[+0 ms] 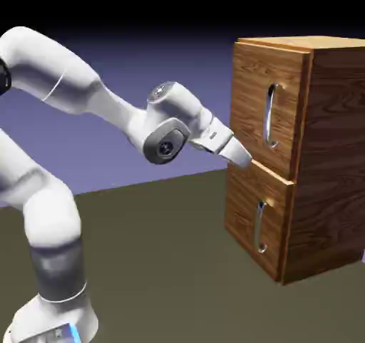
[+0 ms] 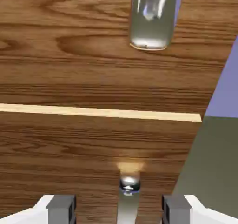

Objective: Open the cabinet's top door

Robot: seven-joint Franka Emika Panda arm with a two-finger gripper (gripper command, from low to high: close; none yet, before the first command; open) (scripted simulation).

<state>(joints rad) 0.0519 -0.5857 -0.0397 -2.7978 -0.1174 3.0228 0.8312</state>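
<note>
A: Right, logging from my remote seat. Ext. view: the cabinet sits on the table at the picture's right, wood grain, upright. The top door looks flush w/ the carcass, no gap I can make out. Its long silver handle runs vertical on the panel.

B: And the arm?

A: Reaches rightward from lower left, hand tilted downward. The gripper has its tip right at the seam between the top door and the lower panel, at the cabinet's near front edge. Can't tell from here whether it touches the wood.

B: Jaw state?

A: Hand view settles it: the two grey fingertips stand well apart at the bottom edge, nothing clamped between them. So released, holding nothing.

B: What's betw. them then?

A: Only the lower panel's short handle, seen further off on the wood, its top end just above the tips. Pale seam strip crosses mid-frame. Above it, the top door's handle shows w/ its lower end at the upper edge, slightly right of centre.

B: Backdrop?

A: Blue-violet sliver plus table at the hand view's right.
</note>
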